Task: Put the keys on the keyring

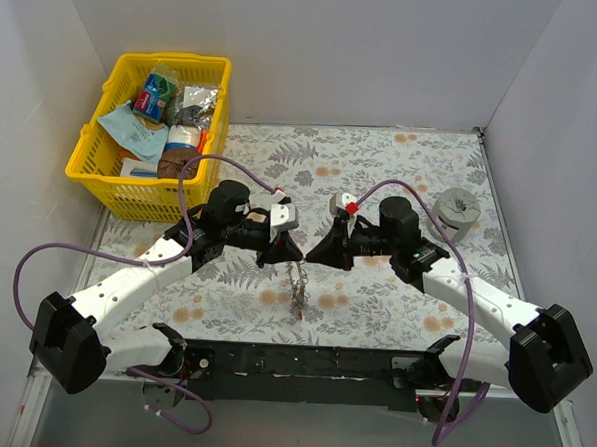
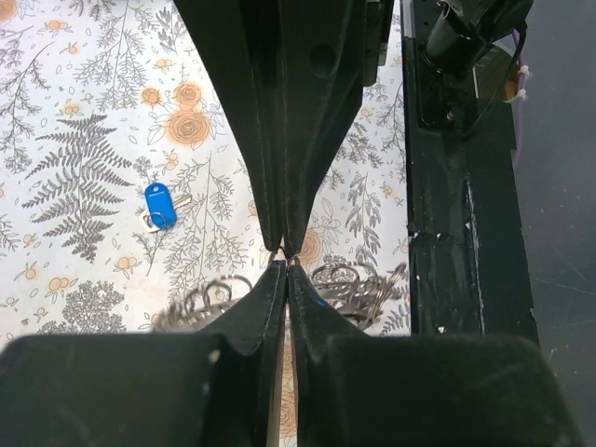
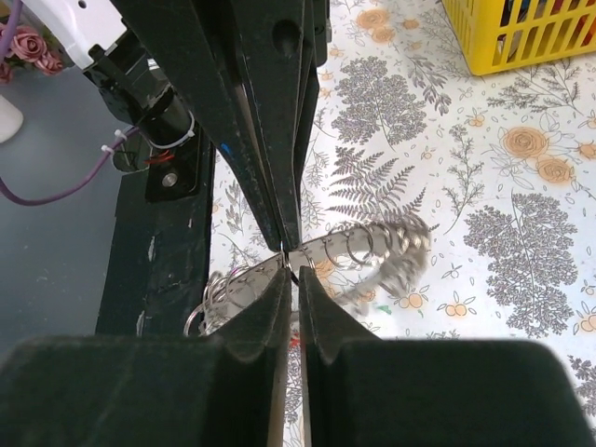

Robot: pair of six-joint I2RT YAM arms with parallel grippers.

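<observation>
Pinching one keyring (image 3: 372, 245), both jaws.

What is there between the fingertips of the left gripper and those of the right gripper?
Only the thin silvery beaded metal keyring: the left gripper and right gripper meet tip to tip on it, as both wrist views show.
</observation>
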